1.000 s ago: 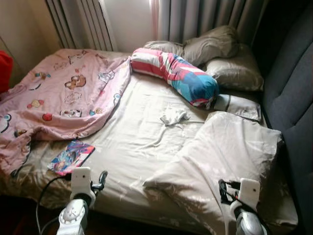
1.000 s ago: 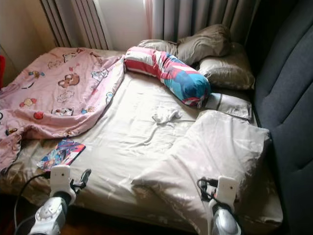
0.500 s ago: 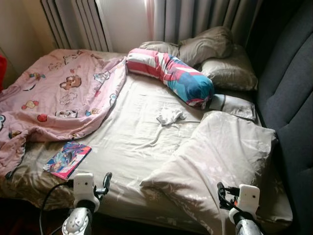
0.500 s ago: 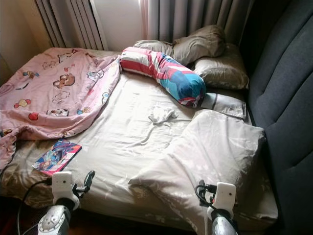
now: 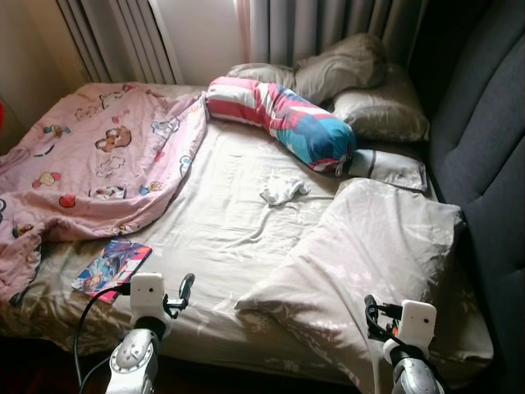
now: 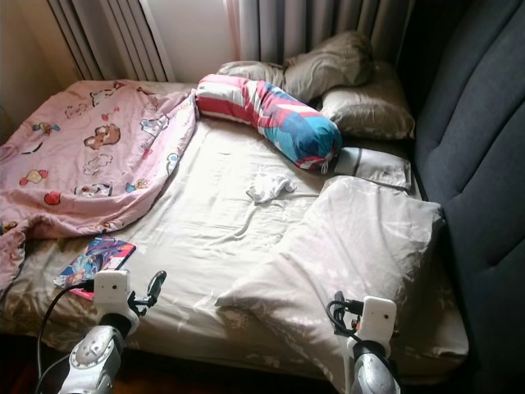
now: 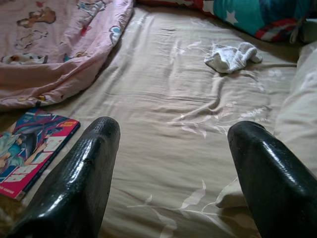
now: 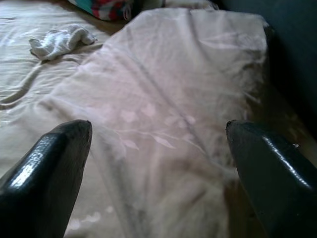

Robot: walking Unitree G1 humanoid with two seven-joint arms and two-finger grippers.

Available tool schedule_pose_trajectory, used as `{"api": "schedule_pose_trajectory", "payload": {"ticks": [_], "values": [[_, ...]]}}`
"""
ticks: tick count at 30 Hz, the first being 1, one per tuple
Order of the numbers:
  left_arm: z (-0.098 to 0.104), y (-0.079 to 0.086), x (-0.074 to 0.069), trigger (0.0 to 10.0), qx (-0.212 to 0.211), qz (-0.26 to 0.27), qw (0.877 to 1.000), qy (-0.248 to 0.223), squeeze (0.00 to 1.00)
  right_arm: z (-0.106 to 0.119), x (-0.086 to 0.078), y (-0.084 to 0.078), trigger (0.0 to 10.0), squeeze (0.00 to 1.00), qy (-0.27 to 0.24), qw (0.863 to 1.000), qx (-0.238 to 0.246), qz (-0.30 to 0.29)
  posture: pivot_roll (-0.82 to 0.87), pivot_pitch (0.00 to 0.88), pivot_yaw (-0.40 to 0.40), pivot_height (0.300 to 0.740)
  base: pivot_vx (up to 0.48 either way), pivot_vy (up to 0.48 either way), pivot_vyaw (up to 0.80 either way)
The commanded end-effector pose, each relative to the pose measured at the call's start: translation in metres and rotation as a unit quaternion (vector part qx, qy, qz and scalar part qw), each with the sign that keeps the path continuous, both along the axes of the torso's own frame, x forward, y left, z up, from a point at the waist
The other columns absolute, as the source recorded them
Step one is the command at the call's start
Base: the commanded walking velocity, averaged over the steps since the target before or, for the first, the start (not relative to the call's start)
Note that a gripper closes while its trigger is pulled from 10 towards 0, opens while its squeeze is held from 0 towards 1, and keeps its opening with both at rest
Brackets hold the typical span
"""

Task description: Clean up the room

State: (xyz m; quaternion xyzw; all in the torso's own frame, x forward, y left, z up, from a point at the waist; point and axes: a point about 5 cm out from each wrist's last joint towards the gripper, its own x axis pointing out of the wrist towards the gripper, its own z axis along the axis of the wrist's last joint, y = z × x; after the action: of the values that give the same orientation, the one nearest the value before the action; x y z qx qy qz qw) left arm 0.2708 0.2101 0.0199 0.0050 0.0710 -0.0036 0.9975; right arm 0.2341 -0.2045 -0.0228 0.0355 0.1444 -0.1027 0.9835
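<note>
A bed with a beige sheet (image 5: 221,238) lies in front of me. A pink cartoon blanket (image 5: 98,156) is rumpled over its left side. A striped red, white and blue bolster (image 5: 283,119) lies across the head end. A small white cloth (image 5: 283,190) is crumpled mid-bed. A colourful comic book (image 5: 112,267) rests near the front left edge. A large beige pillow (image 5: 369,246) lies askew at the near right. My left gripper (image 7: 173,144) is open above the sheet, right of the book. My right gripper (image 8: 158,134) is open over the large pillow.
Two beige pillows (image 5: 344,70) and a small flat grey cushion (image 5: 387,168) sit at the head end. A dark padded headboard (image 5: 484,148) runs along the right. Grey curtains (image 5: 328,25) hang behind the bed. A black cable (image 5: 86,328) trails from my left arm.
The whole view has shifted a little as I moved; the bed's things lie as before. My left gripper has edged slightly right along the front edge.
</note>
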Motion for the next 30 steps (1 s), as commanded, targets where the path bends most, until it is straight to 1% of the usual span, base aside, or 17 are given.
{"api": "schedule_pose_trajectory", "payload": {"ticks": [1,7,9,15,19,21,23,24,29,30], "values": [[-0.004,0.002,-0.002,10.0,0.007,-0.008,1.0,0.018,0.0,0.001,-0.002,-0.002,10.0,0.0,-0.008,1.0,0.001,-0.012,-0.15,0.089,0.051,0.74,0.0,0.0,0.0],[0.0,0.001,-0.001,10.0,0.006,-0.005,1.0,0.006,0.0,0.002,-0.005,-0.001,10.0,0.0,-0.016,1.0,-0.004,-0.006,-0.13,0.125,0.058,0.74,0.0,0.0,0.0],[0.0,-0.002,-0.003,10.0,0.007,-0.017,1.0,0.006,0.0,0.003,-0.006,-0.002,10.0,0.0,-0.021,1.0,-0.004,-0.009,-0.12,0.148,0.053,0.74,0.0,0.0,0.0],[-0.003,-0.007,-0.005,10.0,-0.003,-0.01,1.0,0.007,0.0,0.003,-0.008,-0.004,10.0,0.0,-0.02,1.0,-0.003,0.001,-0.12,0.145,0.035,0.74,0.0,0.0,0.0],[-0.002,-0.014,-0.005,10.0,-0.008,-0.016,1.0,0.006,0.0,0.001,-0.01,-0.013,10.0,0.0,-0.014,1.0,-0.004,-0.008,-0.12,0.148,0.032,0.74,0.0,0.0,0.0],[-0.002,-0.016,-0.005,10.0,-0.009,-0.019,1.0,0.004,0.0,0.001,-0.01,-0.014,10.0,0.0,-0.01,1.0,-0.001,-0.007,-0.12,0.151,0.028,0.74,0.0,0.0,0.0],[-0.002,-0.017,-0.007,10.0,-0.01,-0.017,1.0,0.002,0.0,-0.001,-0.007,-0.011,10.0,0.0,0.001,1.0,0.004,0.001,-0.1,0.151,0.017,0.74,0.0,0.0,0.0],[-0.001,-0.016,-0.008,10.0,-0.01,-0.014,1.0,-0.001,0.0,-0.001,-0.004,-0.007,10.0,0.0,0.001,1.0,0.011,0.01,-0.1,0.159,0.012,0.74,0.0,0.0,-0.79],[-0.004,-0.015,-0.013,10.0,-0.01,-0.008,1.0,0.002,0.0,0.003,0.0,-0.004,10.0,0.0,-0.006,1.0,0.002,0.016,-0.08,0.164,0.003,0.74,0.0,0.0,-0.77],[-0.004,-0.014,-0.015,10.0,-0.01,-0.008,1.0,0.003,0.0,0.005,0.003,-0.003,10.0,0.0,-0.012,1.0,0.001,0.019,-0.09,0.17,0.007,0.74,0.0,0.0,0.0]]}}
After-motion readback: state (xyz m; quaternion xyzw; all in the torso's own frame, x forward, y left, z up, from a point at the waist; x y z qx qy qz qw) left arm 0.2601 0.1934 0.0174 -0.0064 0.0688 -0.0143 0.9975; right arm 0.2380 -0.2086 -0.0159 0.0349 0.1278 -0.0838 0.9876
